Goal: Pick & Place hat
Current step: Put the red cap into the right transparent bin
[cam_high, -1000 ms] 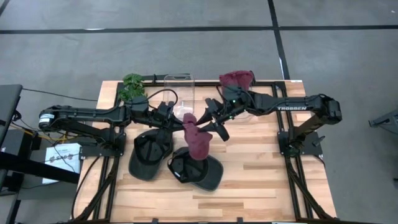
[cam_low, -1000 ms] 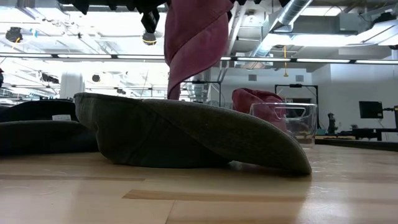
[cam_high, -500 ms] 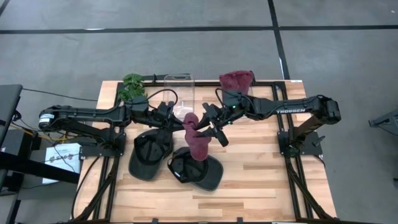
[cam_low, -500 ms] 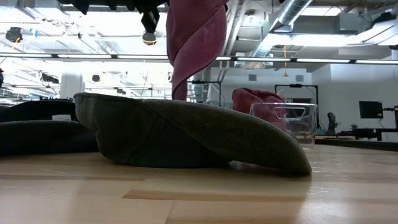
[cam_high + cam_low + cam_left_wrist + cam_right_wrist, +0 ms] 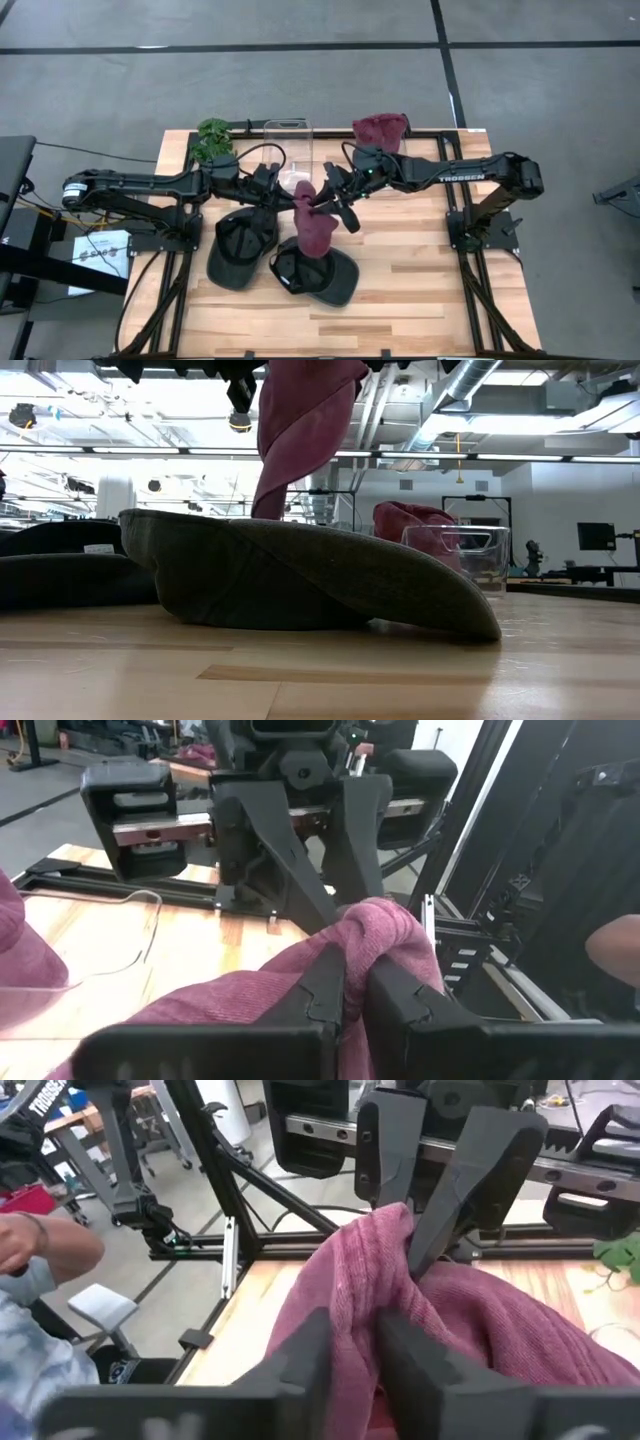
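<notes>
I see both claws, left claw (image 5: pixel 291 196) and right claw (image 5: pixel 322 198), grasping the maroon hat (image 5: pixel 316 231) above the dark cap (image 5: pixel 330 279).

Wooden table (image 5: pixel 420 290) bears two dark caps (image 5: pixel 243 246).

Your two arms are matte black, jointed, looped with black cables; the right arm (image 5: pixel 470 177) carries white "TROSSEN" lettering.

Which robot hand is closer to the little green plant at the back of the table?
The left. The left gripper sits a short way in front of the green plant, pinching the red hat. The right gripper grips the hat's other side, farther off.
</notes>
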Motion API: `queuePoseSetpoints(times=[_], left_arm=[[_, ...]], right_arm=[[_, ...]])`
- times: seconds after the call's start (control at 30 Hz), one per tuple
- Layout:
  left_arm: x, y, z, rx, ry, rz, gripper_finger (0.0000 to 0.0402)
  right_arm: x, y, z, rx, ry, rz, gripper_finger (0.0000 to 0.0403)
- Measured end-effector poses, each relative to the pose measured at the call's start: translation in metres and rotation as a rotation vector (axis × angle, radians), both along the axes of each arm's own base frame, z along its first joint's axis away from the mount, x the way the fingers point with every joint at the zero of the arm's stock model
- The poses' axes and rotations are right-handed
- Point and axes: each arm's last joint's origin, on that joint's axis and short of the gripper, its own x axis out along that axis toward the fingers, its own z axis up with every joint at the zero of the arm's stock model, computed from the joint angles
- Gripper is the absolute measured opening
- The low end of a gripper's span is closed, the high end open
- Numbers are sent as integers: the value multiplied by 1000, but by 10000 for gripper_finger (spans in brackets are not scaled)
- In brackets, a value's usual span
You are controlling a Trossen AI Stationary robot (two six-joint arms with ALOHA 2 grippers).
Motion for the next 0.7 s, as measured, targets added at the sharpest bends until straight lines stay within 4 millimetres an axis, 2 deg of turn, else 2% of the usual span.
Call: queuePoseSetpoints(times=[0.1, 0.37, 0.7], left_arm=[[0, 0, 0, 0, 1, 2, 22], [0, 0, 0, 0, 0, 4, 46], [-1, -4, 1, 20, -17, -142, 133]], right_arm=[[0, 1, -2, -14, 8, 1, 12], [-7, 10, 2, -115, 47, -38, 2], [-21, 21, 37, -253, 104, -99, 1]])
